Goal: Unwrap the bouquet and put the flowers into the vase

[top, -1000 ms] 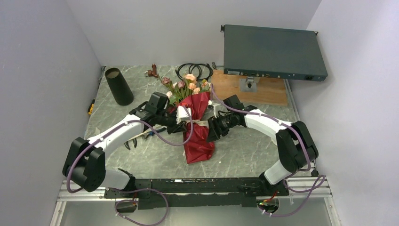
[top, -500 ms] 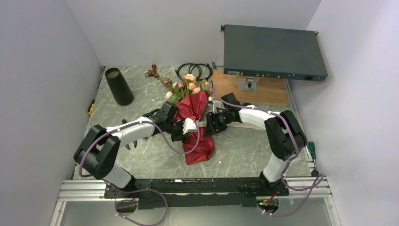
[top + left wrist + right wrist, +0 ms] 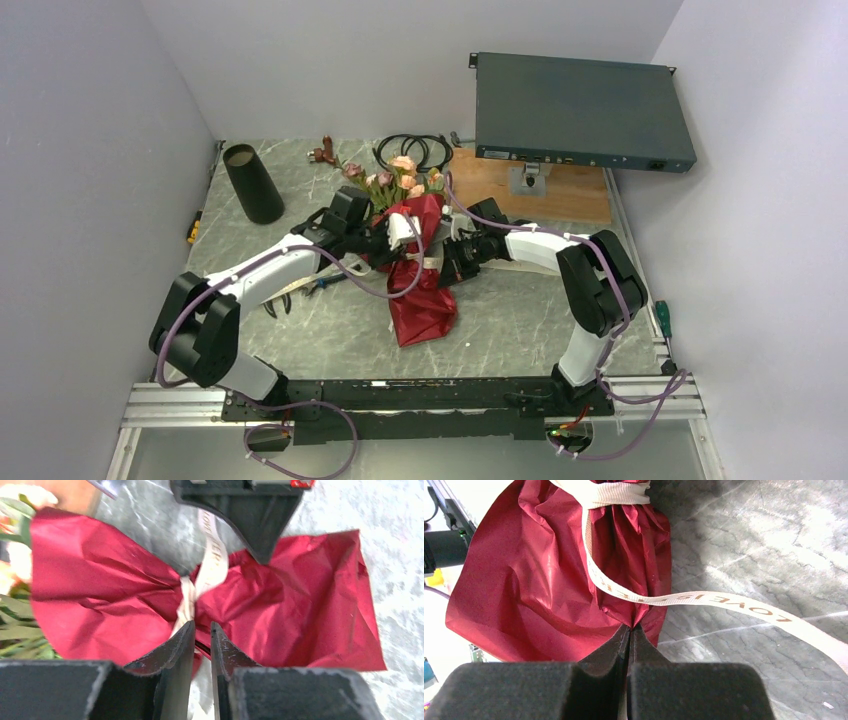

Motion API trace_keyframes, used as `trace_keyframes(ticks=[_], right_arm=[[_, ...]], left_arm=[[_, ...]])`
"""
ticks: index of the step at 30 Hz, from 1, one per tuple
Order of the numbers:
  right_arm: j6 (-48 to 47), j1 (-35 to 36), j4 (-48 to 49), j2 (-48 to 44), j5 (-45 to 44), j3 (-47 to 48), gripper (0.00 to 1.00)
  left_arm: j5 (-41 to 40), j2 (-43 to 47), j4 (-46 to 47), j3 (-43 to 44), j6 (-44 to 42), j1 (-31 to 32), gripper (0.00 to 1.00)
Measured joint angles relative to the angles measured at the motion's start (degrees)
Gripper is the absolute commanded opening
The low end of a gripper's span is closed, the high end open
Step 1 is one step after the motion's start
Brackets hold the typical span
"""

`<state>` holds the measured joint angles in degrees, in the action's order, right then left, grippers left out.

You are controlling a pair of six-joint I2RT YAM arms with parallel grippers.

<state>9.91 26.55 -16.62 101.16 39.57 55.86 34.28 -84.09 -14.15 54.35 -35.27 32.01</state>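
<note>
The bouquet lies mid-table in crinkled red paper, with the flowers pointing toward the back. A beige printed ribbon cinches its neck, and one loose end trails over the table. My left gripper is at the knot from the left, its jaws a narrow slit apart with ribbon running between them. My right gripper comes in from the right. It is shut and pinches a fold of the red paper just below the tie. The dark tapered vase stands upright at the back left.
A coiled black cable and a small brown object lie behind the flowers. A dark rack unit sits over a wooden board at the back right. Small tools lie under the left arm and at the left table edge.
My right gripper has shut on the red paper. My left gripper dipped toward the near side, then came back up toward the flowers, staying at the bouquet's neck.
</note>
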Motion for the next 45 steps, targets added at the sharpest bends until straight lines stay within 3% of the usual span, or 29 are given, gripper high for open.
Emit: trace_keyframes(ticks=[8, 16, 22, 29, 45], right_arm=[[0.7, 0.0, 1.3, 0.0, 0.1, -0.7, 0.0], [1.3, 0.0, 2.8, 0.0, 0.2, -1.6, 0.0], [2.1, 0.0, 3.8, -0.5, 0.1, -2.4, 0.0], [2.2, 0.0, 3.9, -0.7, 0.1, -2.6, 0.0], [2.1, 0.0, 4.3, -0.9, -0.2, -3.1, 0.0]], left_arm=[[-3.1, -7.3, 4.5, 5.3, 0.3, 0.7, 0.27], [-5.1, -10.0, 1.9, 5.4, -1.4, 0.7, 0.26], [-5.4, -9.8, -0.5, 5.2, -1.6, 0.3, 0.19], [-5.7, -9.8, -2.0, 5.2, -1.6, -1.4, 0.0], [-6.8, -6.4, -2.2, 4.2, 1.1, -8.0, 0.0]])
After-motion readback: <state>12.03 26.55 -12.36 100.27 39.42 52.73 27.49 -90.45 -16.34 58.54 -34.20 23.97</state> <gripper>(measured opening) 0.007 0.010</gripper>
